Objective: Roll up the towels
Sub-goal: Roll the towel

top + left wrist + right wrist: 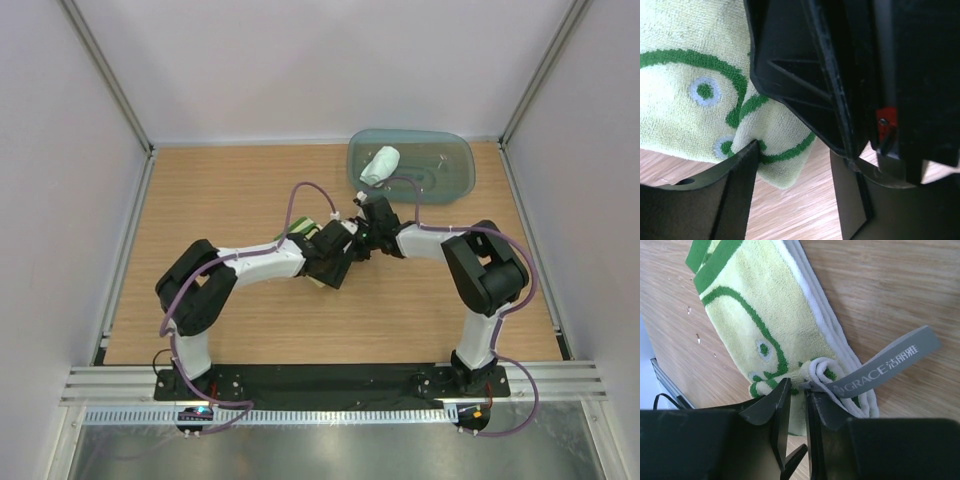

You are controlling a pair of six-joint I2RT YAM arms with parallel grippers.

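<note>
The pale yellow towel [755, 315] with green line drawings lies folded into a long strip on the wooden table, its grey "GRACE" label [885, 367] sticking out. My right gripper [797, 387] is shut on a curled-up fold at the strip's near end. My left gripper [796, 152] stands open; its left finger [740, 170] touches a corner of the same towel [685, 80], and bare wood shows between the jaws. From above, both grippers [338, 250] [362, 240] meet at mid-table and hide most of this towel [316, 283]. The mint-white towel [380, 163] lies rolled in the tray.
The translucent teal tray [445, 175] sits at the table's back right. The right arm's black body [900, 75] fills the upper right of the left wrist view, very close to my left gripper. Pale walls enclose the table [220, 200] on three sides.
</note>
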